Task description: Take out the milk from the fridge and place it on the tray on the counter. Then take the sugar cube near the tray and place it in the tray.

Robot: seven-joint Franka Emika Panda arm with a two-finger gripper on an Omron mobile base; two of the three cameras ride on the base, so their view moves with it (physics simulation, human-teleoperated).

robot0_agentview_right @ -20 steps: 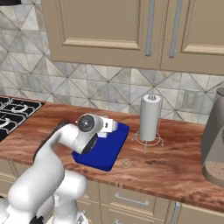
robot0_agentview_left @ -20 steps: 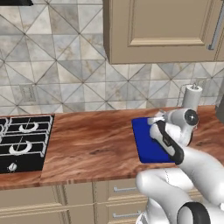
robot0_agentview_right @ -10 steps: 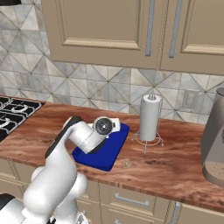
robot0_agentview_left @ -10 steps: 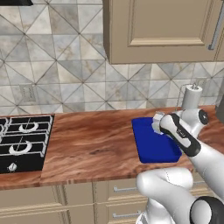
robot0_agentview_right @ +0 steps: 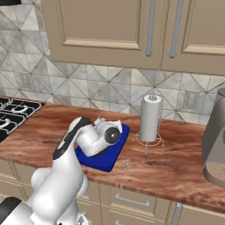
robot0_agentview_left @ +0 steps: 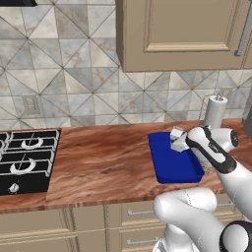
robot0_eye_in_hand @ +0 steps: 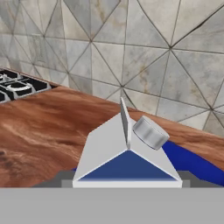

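Carrying the small white gable-topped milk carton [robot0_agentview_left: 177, 138] with its dark bluish band, our two-finger gripper [robot0_agentview_left: 183, 142] now hangs over the deep-blue rectangular tray [robot0_agentview_left: 170, 167] with the low rim. Half a second ago the hand sat farther left; it has since swung toward the tray's right side, and the forearm has stretched out behind it. In the hand view the carton's roof ridge and grey cap [robot0_eye_in_hand: 150, 132] sit close under the lens, with a strip of the blue tray beyond them. The fingertips themselves are hidden by the carton, yet the carton travels with the hand, so we judge the fingers clenched on it and not yet let go. Whether its base already touches the tray floor we cannot tell.

The reddish-brown wood-grain counter [robot0_agentview_right: 176, 158] bears the tray. The tiny tan speckled sugar cube [robot0_agentview_right: 127, 164] lies on the wood just off the tray's near right corner. The tall white paper-towel roll [robot0_agentview_right: 150, 117] stands beyond the tray's right side, near but apart.

For the task this means the milk is about delivered: what remains is to lower, release, then go for the cube. The roll is the thing we should avoid clipping.
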